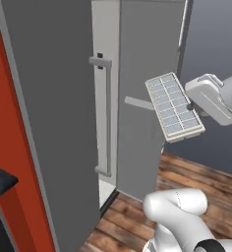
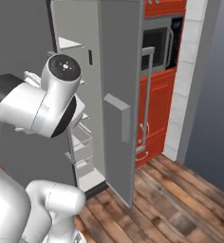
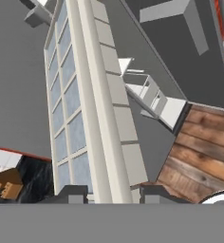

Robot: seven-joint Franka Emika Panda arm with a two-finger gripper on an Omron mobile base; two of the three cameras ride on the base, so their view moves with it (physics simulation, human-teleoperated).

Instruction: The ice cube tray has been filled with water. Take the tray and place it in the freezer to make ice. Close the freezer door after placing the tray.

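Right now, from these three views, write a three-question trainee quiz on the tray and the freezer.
1. True or false: the end effector is shut on the tray.
2. The tray is: A) lying flat on a shelf, B) held tilted in the air beside the freezer door, C) on the wood floor.
3. Fill in: the freezer door stands ____, with white shelves showing inside.

Key: 1 true; 2 B; 3 open.
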